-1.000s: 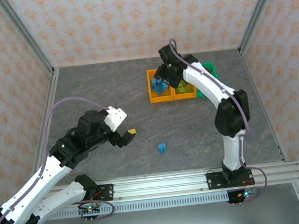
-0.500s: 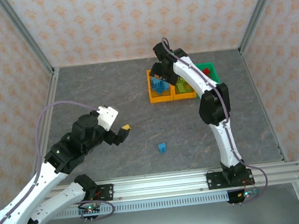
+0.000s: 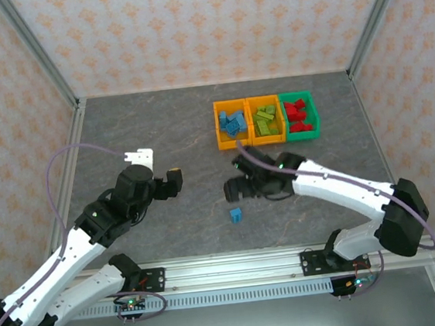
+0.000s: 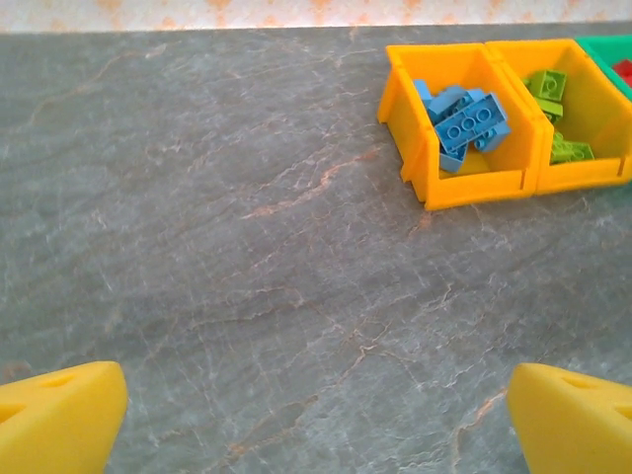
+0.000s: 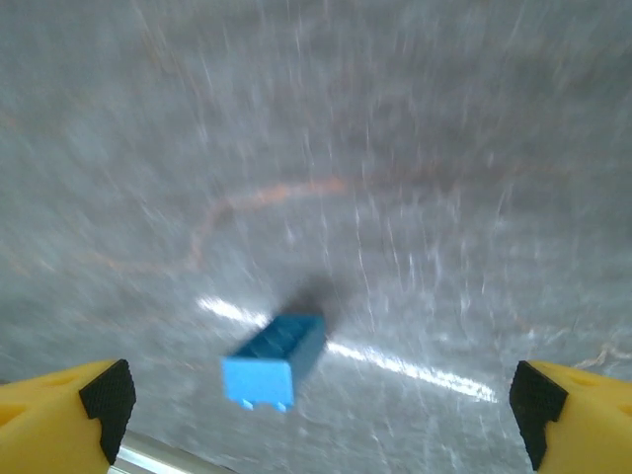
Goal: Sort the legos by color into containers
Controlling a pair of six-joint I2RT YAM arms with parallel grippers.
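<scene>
Right end effector (image 3: 234,186) is hovering with jaws spread wide, gripping nothing | lone blue lego (image 3: 236,215) is lying on the desk (image 3: 159,122) at its 6 o'clock, matching orange bin (image 3: 218,125) at 12 o'clock | brick is looking light, rigid and slick; pinching its flat sidewalls, not the studs, is seeming best

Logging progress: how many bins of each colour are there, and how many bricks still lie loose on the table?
Orange bins: 2
Green bin: 1
Loose blue brick: 1
Total: 4
</scene>
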